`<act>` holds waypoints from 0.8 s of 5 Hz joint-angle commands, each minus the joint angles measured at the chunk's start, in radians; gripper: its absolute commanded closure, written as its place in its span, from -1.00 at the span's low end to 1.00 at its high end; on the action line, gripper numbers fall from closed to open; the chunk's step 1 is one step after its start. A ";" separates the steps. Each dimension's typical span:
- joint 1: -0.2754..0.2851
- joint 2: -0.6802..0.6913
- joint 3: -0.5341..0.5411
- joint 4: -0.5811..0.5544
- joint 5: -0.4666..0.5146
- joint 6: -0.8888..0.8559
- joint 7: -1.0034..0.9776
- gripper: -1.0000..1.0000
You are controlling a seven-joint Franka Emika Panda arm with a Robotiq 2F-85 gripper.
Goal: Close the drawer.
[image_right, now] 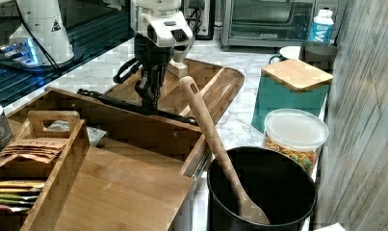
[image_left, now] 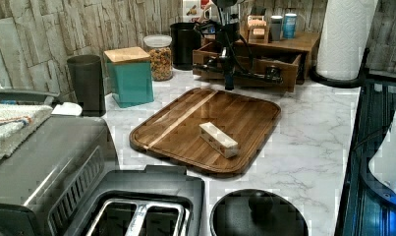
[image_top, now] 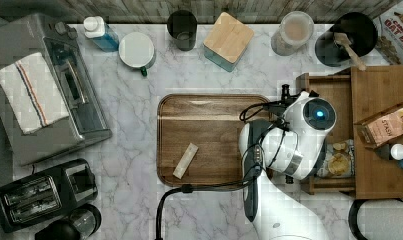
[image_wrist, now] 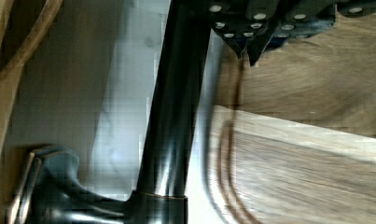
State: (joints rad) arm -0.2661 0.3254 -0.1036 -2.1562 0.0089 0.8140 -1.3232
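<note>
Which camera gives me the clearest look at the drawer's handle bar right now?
The wrist view: the dark handle bar runs close-up across it, with its mounting foot visible. The right view shows the bar along the open drawer front, under the gripper. The left view shows it small and distant; in the top view the arm covers it.

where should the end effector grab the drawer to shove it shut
Best bet is the dark bar handle running across the front of the open drawer. It stands off the front panel on posts, leaving a gap for fingers. Come from above on the tray side, straddle the bar near its middle, where the end effector hangs, then push toward the cabinet.
</note>
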 commanded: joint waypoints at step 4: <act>-0.255 0.167 -0.217 0.495 -0.054 0.063 -0.174 1.00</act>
State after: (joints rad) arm -0.3845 0.4812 -0.1885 -1.8906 -0.0033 0.7432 -1.3906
